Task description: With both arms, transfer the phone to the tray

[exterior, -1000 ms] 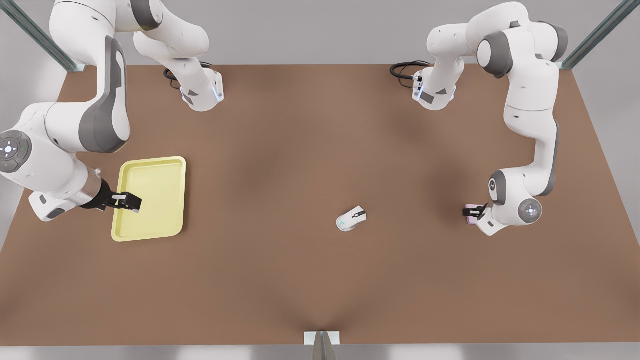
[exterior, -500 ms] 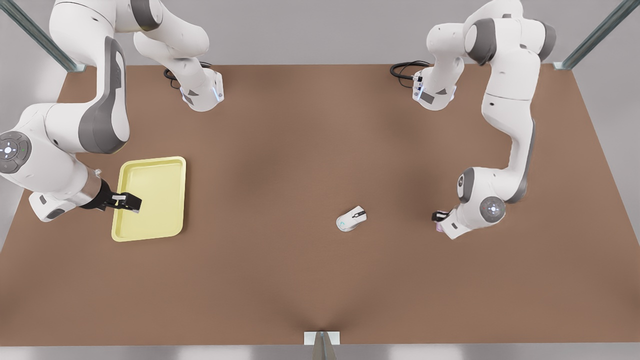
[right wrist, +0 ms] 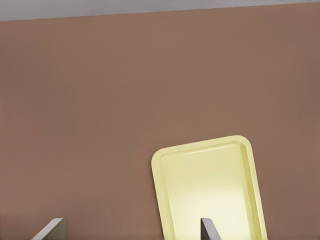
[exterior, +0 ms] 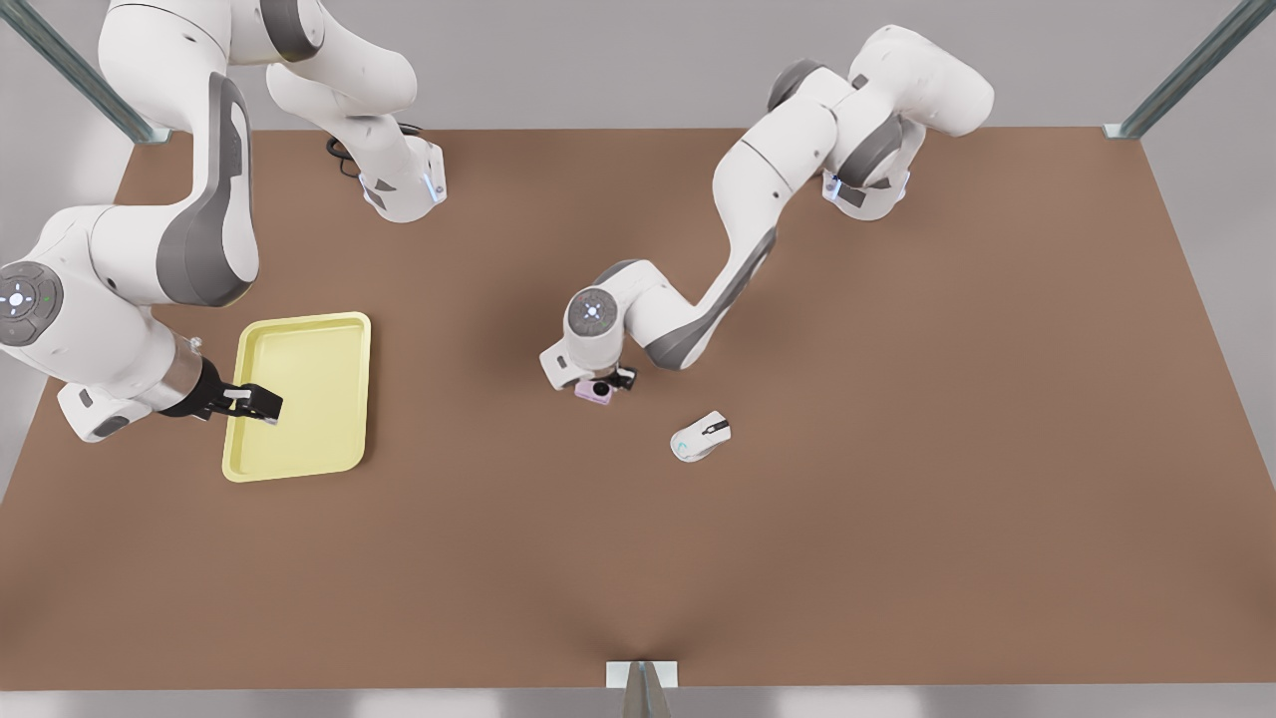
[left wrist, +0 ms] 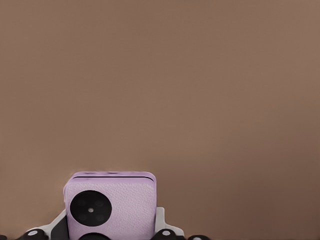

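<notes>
Lilac, leather-grained, nearly square phone (left wrist: 111,205) clamped in the left end effector (exterior: 605,383), above the brown matte table (exterior: 638,558) near its middle, just up-left of a glossy white mouse (exterior: 701,437). Whether touching the table, hard to tell. Right end effector (exterior: 254,401) spread wide, hovering over the left rim of the pale yellow, round-cornered tray (exterior: 329,339), well apart from the phone.
</notes>
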### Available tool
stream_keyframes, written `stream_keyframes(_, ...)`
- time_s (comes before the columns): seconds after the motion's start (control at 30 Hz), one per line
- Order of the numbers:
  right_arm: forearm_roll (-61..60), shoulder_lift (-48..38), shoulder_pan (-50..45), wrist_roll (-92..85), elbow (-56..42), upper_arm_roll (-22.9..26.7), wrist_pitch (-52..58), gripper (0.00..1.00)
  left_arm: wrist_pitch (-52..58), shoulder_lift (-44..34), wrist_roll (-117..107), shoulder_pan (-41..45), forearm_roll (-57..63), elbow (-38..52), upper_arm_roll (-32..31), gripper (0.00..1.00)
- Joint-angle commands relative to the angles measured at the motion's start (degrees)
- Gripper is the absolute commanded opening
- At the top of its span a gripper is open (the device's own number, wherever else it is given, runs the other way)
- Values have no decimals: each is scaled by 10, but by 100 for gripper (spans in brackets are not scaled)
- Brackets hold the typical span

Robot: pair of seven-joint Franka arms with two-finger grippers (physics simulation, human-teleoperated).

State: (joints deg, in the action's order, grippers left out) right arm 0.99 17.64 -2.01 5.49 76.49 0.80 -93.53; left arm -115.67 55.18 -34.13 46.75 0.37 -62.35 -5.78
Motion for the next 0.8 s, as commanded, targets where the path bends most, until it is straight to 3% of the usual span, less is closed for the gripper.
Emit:
stream_keyframes(0.0,1,-1,1,0,0,0,0,100,1,12,-378,14,0,-4,1,73)
stream_keyframes(0.27,-1,-1,0,-1,0,1,0,100,-41,42,-335,54,-2,-1,0,75)
stream_keyframes(0.33,-1,-1,0,-1,0,0,0,100,-40,41,-309,55,-2,0,-1,100)
stream_keyframes(0.47,0,-1,0,-1,0,1,-1,100,-37,30,-308,37,-4,0,-4,100)
stream_keyframes(0.5,0,-1,0,-1,0,1,-1,100,31,-24,-266,-7,-29,-1,-4,100)
stream_keyframes(0.53,1,-1,0,-1,0,1,0,100,214,-109,-96,-72,-41,-1,-3,100)
stream_keyframes(0.6,-11,1,-2,-2,8,-1,4,100,388,-213,182,-189,-37,-1,6,100)
stream_keyframes(0.63,0,33,-48,0,6,-17,-5,100,418,-246,326,-246,-37,-1,9,100)
stream_keyframes(0.67,3,47,-63,-7,2,-18,-5,100,411,-256,332,-248,-31,13,20,100)
stream_keyframes(0.7,10,60,-68,-13,0,-48,3,100,416,-274,347,-258,-34,18,64,100)
stream_keyframes(0.73,8,58,-72,6,8,-67,-2,100,418,-296,368,-290,-41,17,68,100)
stream_keyframes(0.77,7,60,-105,34,8,-74,-17,100,420,-315,487,-371,-71,13,72,100)
